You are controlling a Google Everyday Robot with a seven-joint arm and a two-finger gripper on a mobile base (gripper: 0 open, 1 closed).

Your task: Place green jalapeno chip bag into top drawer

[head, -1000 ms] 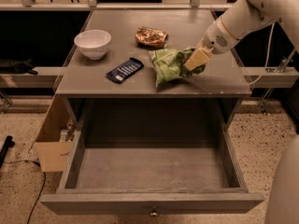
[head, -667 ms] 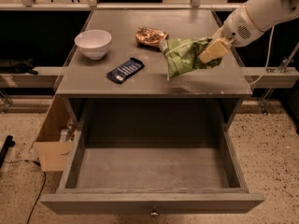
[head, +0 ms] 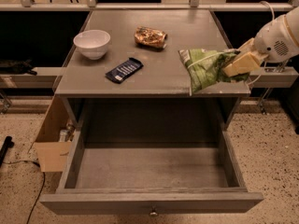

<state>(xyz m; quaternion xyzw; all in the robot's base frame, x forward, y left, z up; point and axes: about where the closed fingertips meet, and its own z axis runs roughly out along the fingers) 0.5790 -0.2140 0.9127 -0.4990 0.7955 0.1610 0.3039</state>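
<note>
My gripper point(head: 233, 65) comes in from the right and is shut on the green jalapeno chip bag point(head: 204, 68), a crumpled light-green foil bag with white patches. The bag hangs in the air over the counter's front right corner, above the right side of the drawer. The top drawer point(head: 154, 202) is pulled fully open below, grey wood with a small round knob point(head: 153, 213) at the centre of its front. Its inside shows nothing in it.
On the grey counter point(head: 154, 36) stand a white bowl point(head: 92, 43) at the back left, a flat dark-blue packet point(head: 124, 70) and a brown-gold crinkled bag point(head: 150, 37). A cardboard box point(head: 52, 139) sits on the floor left of the drawer. A rail runs on each side.
The gripper has lifted the green bag off the counter and carried it right and toward the front edge. The bowl, the other packets and the drawer have not moved.
</note>
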